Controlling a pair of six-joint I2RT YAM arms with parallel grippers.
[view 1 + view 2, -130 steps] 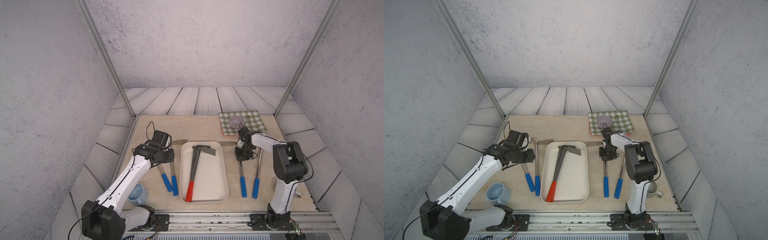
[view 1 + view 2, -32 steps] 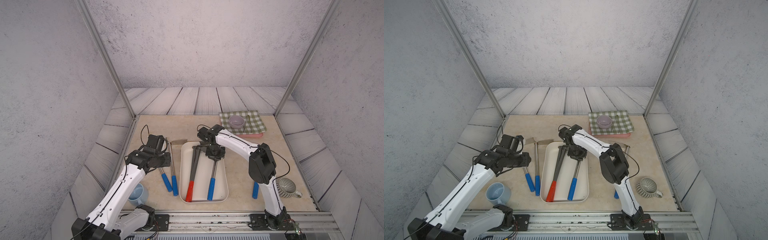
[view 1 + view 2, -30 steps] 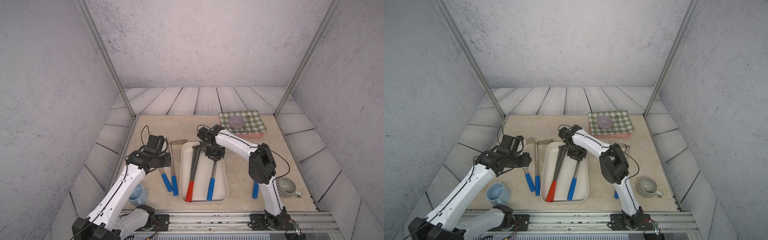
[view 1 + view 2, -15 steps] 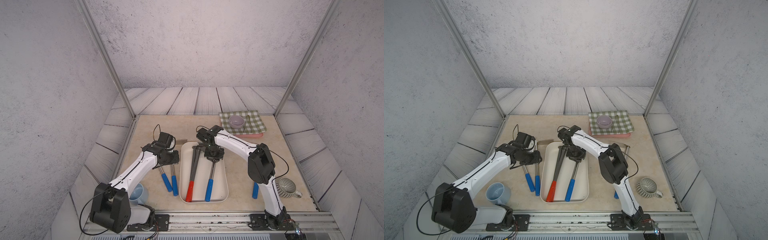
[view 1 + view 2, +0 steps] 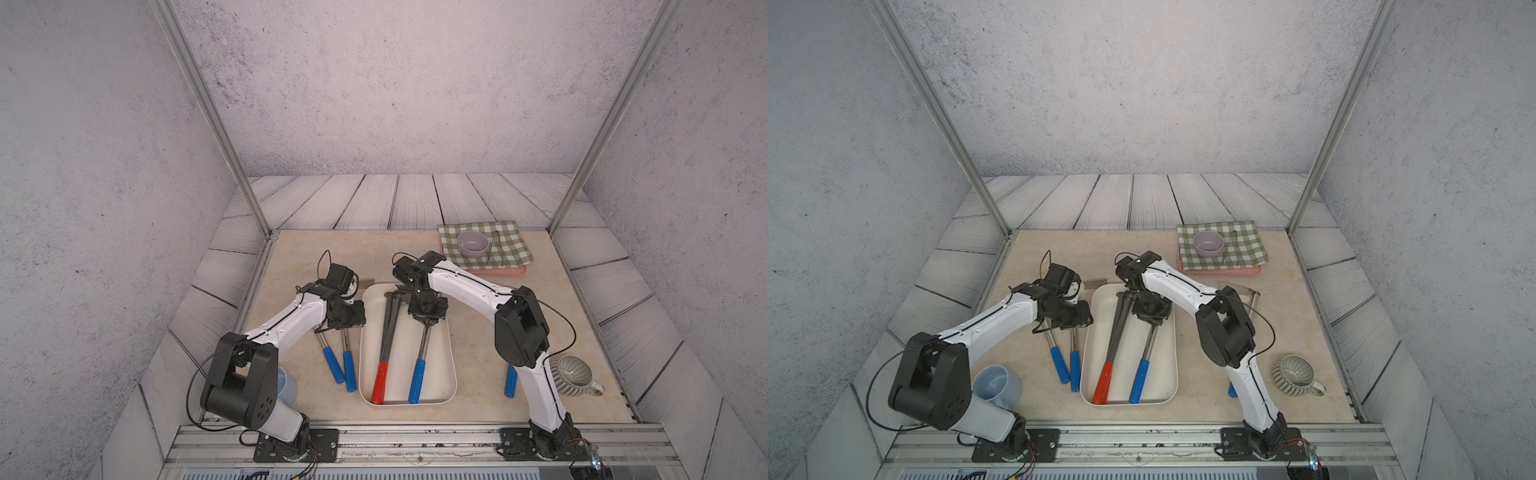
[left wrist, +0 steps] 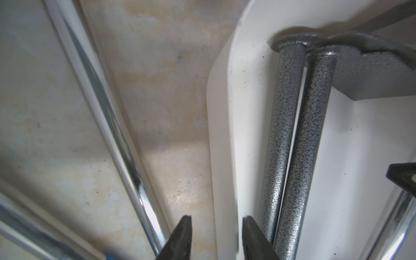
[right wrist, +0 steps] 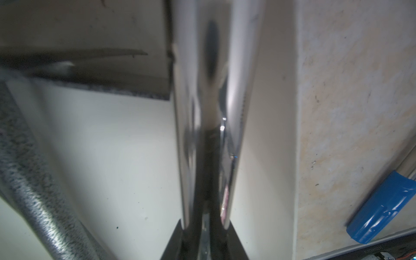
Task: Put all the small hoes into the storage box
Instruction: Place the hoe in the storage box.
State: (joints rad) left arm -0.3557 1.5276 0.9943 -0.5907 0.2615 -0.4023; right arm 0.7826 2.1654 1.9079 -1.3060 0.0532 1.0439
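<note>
In both top views the right gripper (image 5: 427, 320) covers the head of the small hoe (image 5: 417, 380). At three o'clock from the storage box (image 5: 440, 365) we see only parts of a blue-handled tool (image 5: 510, 380) behind the right arm (image 5: 519, 328). The hoe's chrome shaft (image 7: 209, 90) blurs in the right wrist view.

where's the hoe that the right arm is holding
In both top views the hoe is in the right half of the white storage box, next to the red-handled tool, its shiny shaft clamped in the right fingers.
</note>
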